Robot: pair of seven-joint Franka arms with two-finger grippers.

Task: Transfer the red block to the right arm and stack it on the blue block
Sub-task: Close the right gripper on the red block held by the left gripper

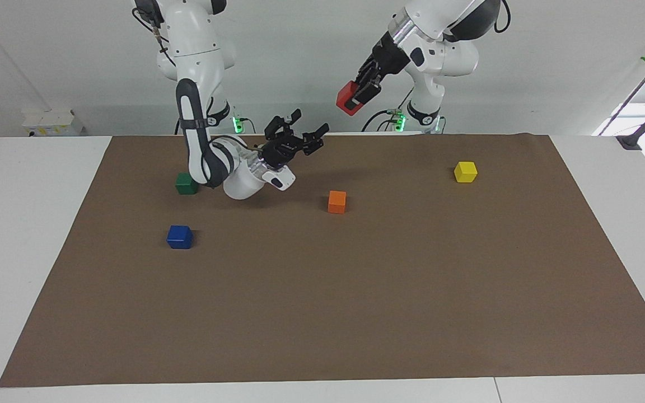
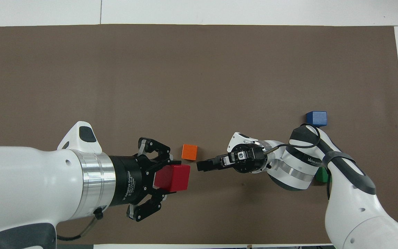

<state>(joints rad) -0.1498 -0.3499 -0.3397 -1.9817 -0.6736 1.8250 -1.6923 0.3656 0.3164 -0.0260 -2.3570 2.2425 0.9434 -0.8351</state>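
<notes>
While the tabletop (image 1: 322, 313) carries the blue block (image 1: 180, 237) toward the right arm's end, with green (image 1: 186, 183), orange (image 1: 337, 201) and yellow (image 1: 465, 172) cubes scattered around it, the handover looks about to happen. The left pincer (image 1: 363, 94) pinches the red block (image 1: 347, 98) aloft, and the right pincer (image 1: 302, 132) hangs spread, aimed toward one o'clock in the facing view at the block. Next, I judge, the right pincer must close the gap and straddle the block's free faces. As a cube it has no long axis; it sits tilted, free face toward seven o'clock.
</notes>
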